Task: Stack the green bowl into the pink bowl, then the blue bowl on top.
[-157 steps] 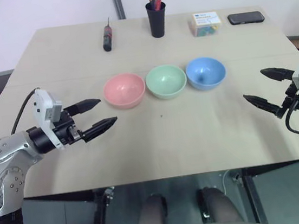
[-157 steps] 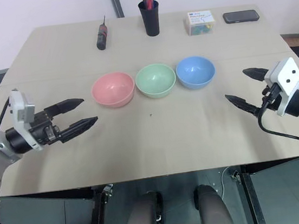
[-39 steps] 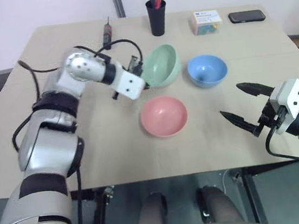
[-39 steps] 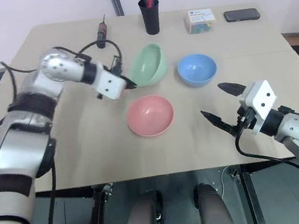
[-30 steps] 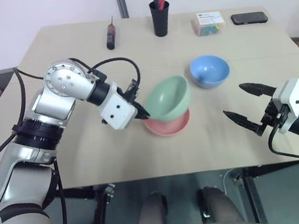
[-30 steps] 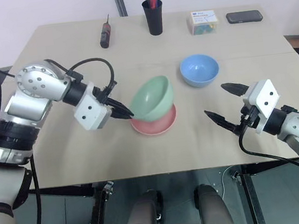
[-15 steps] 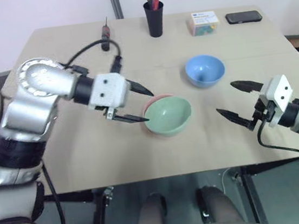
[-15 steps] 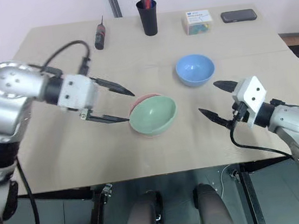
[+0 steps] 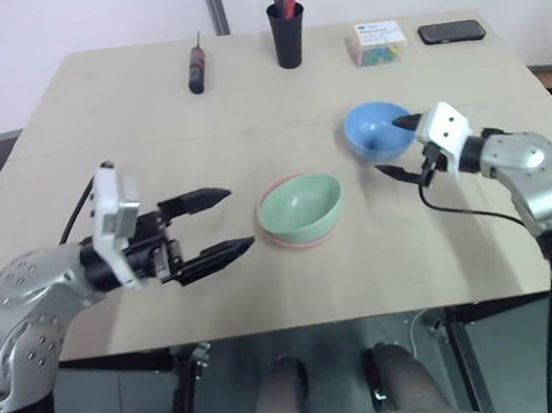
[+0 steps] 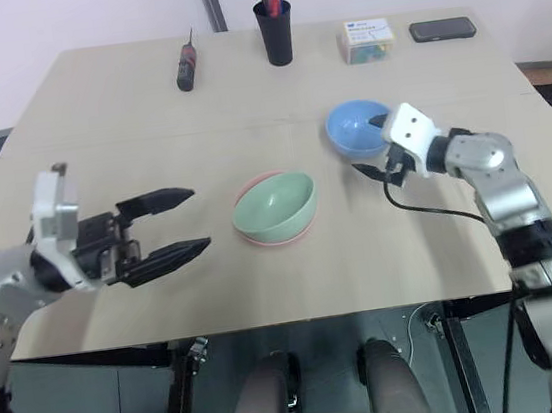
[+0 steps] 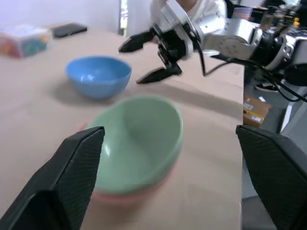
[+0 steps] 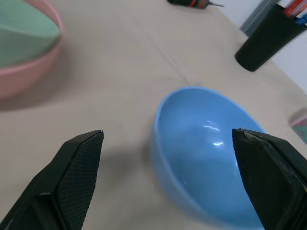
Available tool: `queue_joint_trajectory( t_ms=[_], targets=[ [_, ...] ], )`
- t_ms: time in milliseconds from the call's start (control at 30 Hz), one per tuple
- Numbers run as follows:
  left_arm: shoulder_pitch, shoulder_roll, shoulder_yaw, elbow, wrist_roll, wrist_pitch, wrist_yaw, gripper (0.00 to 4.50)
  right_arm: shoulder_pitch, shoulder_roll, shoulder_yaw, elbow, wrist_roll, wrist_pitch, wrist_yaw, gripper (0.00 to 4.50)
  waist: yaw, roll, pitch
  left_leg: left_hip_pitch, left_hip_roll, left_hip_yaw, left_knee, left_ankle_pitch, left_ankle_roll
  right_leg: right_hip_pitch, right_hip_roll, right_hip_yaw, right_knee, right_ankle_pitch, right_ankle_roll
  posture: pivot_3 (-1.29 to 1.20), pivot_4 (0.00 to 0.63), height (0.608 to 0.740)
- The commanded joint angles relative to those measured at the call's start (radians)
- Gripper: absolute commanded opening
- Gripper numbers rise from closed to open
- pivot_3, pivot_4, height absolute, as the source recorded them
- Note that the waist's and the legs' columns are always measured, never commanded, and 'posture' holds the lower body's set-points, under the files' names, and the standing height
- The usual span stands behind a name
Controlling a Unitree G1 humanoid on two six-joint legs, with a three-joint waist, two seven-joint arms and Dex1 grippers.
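The green bowl (image 9: 300,206) sits nested in the pink bowl (image 9: 296,241) at the table's middle, tilted a little. My left gripper (image 9: 238,216) is open to the left of the stack, apart from it and holding nothing. The blue bowl (image 9: 372,129) stands upright behind and to the right of the stack. At its right front rim my right gripper (image 9: 389,145) is open, with one finger over the bowl and the other in front of it. The right wrist view has the blue bowl (image 12: 206,158) just ahead between the fingers.
Along the table's far edge lie a screwdriver (image 9: 198,70), a black pen cup (image 9: 288,36), a small box of coloured bits (image 9: 380,43) and a black phone (image 9: 451,33). Bare tabletop (image 9: 275,116) stretches between these and the bowls.
My left gripper has opened, left the green bowl in the pink one and drawn back to the left. My right gripper has moved forward up to the blue bowl.
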Motion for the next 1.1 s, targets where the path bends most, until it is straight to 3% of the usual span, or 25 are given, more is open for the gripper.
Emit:
queue_joint_trajectory(
  t_ms=[33, 67, 267, 367, 533, 667, 867, 967, 1100],
  targets=[
    [0.030, 0.014, 0.080, -0.058, -0.062, 0.022, 0.022, 4.50, -0.095, 0.032, 0.033, 0.155, -0.053, -0.102, 0.041, 3.96, 0.003, 0.000, 0.000, 0.000, 0.000, 0.000, 0.000, 0.000, 0.000, 0.000, 0.000, 0.000, 0.000, 0.000, 0.000, 0.00, 0.150, 0.740],
    [0.040, 0.014, 0.083, -0.067, -0.056, 0.013, 0.025, 4.50, -0.113, 0.038, 0.045, 0.196, -0.065, -0.126, 0.061, 3.72, 0.001, 0.000, 0.000, 0.000, 0.000, 0.000, 0.000, 0.000, 0.000, 0.000, 0.000, 0.000, 0.000, 0.000, 0.000, 0.00, 0.150, 0.740],
    [0.072, 0.014, 0.102, -0.100, -0.048, -0.003, 0.050, 4.50, -0.187, 0.064, 0.068, 0.371, -0.115, -0.223, 0.113, 1.14, -0.001, 0.000, 0.000, -0.001, -0.001, 0.000, -0.001, 0.000, 0.000, 0.000, -0.002, 0.000, -0.001, 0.000, 0.000, 0.00, 0.150, 0.740],
    [0.084, 0.009, 0.108, -0.110, -0.049, -0.005, 0.062, 4.50, -0.202, 0.065, 0.064, 0.403, -0.128, -0.246, 0.114, 0.11, -0.004, 0.000, 0.000, 0.000, -0.001, 0.000, -0.001, 0.000, 0.000, 0.000, -0.002, 0.000, -0.001, 0.000, 0.000, 0.00, 0.150, 0.740],
    [0.104, -0.001, 0.107, -0.118, -0.044, -0.018, 0.074, 4.50, -0.207, 0.032, 0.017, 0.308, -0.097, -0.240, 0.121, 0.05, -0.011, 0.001, 0.000, 0.000, -0.001, 0.001, -0.002, 0.000, 0.000, 0.000, -0.002, 0.001, -0.001, 0.000, 0.000, 0.00, 0.150, 0.740],
    [0.134, 0.001, 0.090, -0.101, -0.001, -0.063, 0.038, 4.50, -0.111, -0.020, -0.059, -0.223, 0.213, 0.063, 0.297, 0.05, -0.011, 0.004, 0.003, -0.003, -0.001, -0.001, -0.002, 0.000, 0.000, -0.003, -0.002, 0.000, -0.001, 0.000, 0.000, 0.00, 0.150, 0.740],
    [0.123, 0.006, 0.056, -0.041, 0.047, -0.113, -0.005, 4.50, -0.022, -0.047, -0.017, -0.670, 0.389, 0.395, 0.270, 0.05, -0.007, 0.004, 0.002, -0.002, 0.000, -0.004, -0.003, 0.000, 0.000, -0.002, -0.002, -0.001, -0.001, 0.000, 0.000, 0.00, 0.150, 0.740],
    [0.107, 0.006, 0.047, -0.023, 0.049, -0.119, -0.012, 4.50, 0.005, -0.017, 0.021, -0.739, 0.392, 0.468, 0.226, 0.05, -0.004, 0.004, 0.002, 0.000, -0.001, -0.001, -0.003, 0.000, 0.000, 0.000, -0.002, -0.001, 0.000, 0.000, 0.000, 0.00, 0.150, 0.740],
    [0.103, 0.000, 0.044, -0.028, 0.051, -0.121, -0.014, 4.50, 0.040, 0.061, 0.116, -0.657, 0.272, 0.425, 0.158, 0.05, -0.001, 0.003, 0.002, 0.002, -0.001, 0.000, -0.003, 0.000, 0.000, 0.001, -0.001, -0.001, 0.000, 0.000, 0.000, 0.00, 0.150, 0.740]
  ],
)
